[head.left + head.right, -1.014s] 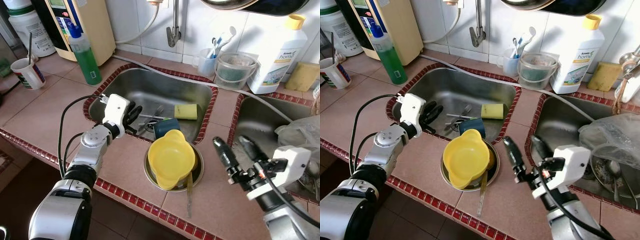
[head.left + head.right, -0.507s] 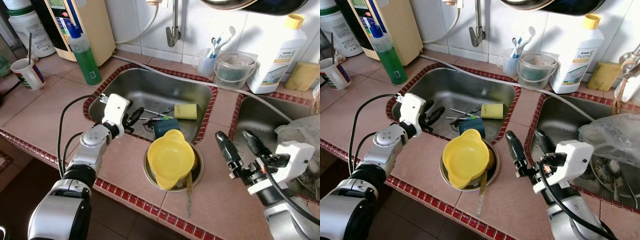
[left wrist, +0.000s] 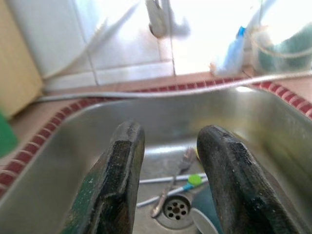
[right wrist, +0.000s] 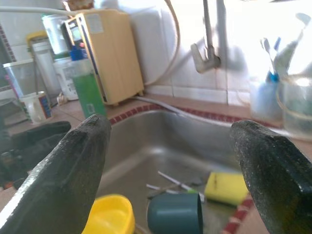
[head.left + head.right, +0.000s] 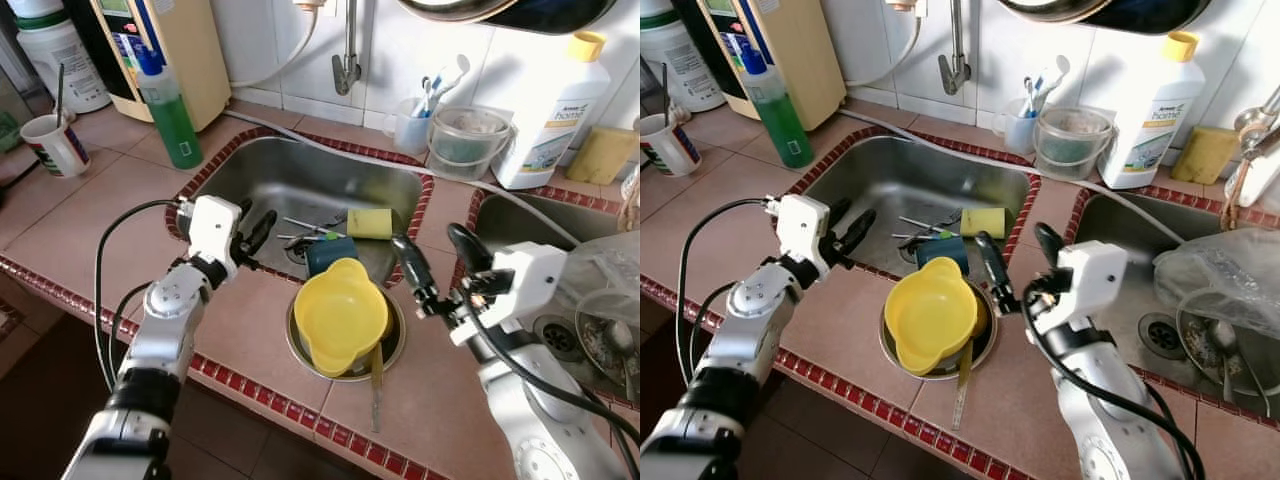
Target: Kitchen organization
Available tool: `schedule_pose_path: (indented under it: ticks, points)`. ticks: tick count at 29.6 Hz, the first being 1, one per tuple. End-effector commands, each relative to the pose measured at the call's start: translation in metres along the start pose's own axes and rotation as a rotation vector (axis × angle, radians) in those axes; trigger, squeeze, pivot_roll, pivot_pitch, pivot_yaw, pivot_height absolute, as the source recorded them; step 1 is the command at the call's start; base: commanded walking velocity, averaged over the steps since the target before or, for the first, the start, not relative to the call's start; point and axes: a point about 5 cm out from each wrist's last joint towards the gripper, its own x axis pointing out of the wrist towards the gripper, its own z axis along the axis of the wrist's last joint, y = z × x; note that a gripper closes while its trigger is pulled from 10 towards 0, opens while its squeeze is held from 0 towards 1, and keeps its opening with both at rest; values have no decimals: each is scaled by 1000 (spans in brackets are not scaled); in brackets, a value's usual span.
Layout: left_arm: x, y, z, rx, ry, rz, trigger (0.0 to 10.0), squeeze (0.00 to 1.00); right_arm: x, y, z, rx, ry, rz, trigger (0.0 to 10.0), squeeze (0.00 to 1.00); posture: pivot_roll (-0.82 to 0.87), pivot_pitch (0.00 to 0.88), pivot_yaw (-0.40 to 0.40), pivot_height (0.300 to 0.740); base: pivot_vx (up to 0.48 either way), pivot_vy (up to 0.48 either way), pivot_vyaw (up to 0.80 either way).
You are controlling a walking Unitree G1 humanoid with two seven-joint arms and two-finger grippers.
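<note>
1. Running along a white-tiled wall, the pinkish tiled worktop (image 5: 80, 215) has a dark red tile border along its front edge and around its two steel basins.
2. The left stainless steel sink basin (image 5: 300, 185) holds a yellow rectangular sponge (image 5: 370, 223), a dark teal cup (image 5: 330, 254) and a few pieces of cutlery (image 3: 175, 183) by the drain (one has a green tip).
3. At the worktop's front edge, just before that basin, a yellow plastic bowl with two lips (image 5: 340, 315) sits tilted inside a round steel bowl (image 5: 392, 340); a thin wooden stick (image 5: 376, 385) leans out of it toward the edge.
4. The left gripper (image 5: 253, 232) hovers over the basin's near left rim, its fingers a little apart and holding nothing.
5. The right gripper (image 5: 440, 262) hangs over the strip of worktop between the two basins, near the yellow bowl, its fingers spread wide and empty.
6. At the back left stand a green liquid soap bottle with a blue cap (image 5: 168, 105), a cream-coloured appliance box (image 5: 185, 50) and a white mug with a straw (image 5: 55, 145).
7. Behind the basins, against the wall, are a chrome tap (image 5: 348, 60), a clear cup of toothbrushes (image 5: 415, 120), a small clear plastic bucket (image 5: 468, 140), a tall white detergent bottle with a yellow cap (image 5: 555, 115) and a yellow block sponge (image 5: 605, 152).
8. The right basin (image 5: 510, 235) holds crumpled clear plastic (image 5: 605, 270).
</note>
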Motion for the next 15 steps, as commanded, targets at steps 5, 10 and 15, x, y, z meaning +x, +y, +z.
schedule_pose_path:
  ticks: [5,10,15]
  points:
    - [-15,1,5,11,-39,92,10000,0,6,1,-4,-53,-21,-17,10000,0,-73,81,20,740,0,0,0]
    - [-33,-1,9,-23,-63,194,10000,0,6,-5,-9,-102,-35,-88,10000,0,-62,76,8,740,0,0,0]
    - [-48,-6,11,-78,-61,260,10000,0,3,-11,-11,-114,-46,-140,10000,0,-60,67,7,740,0,0,0]
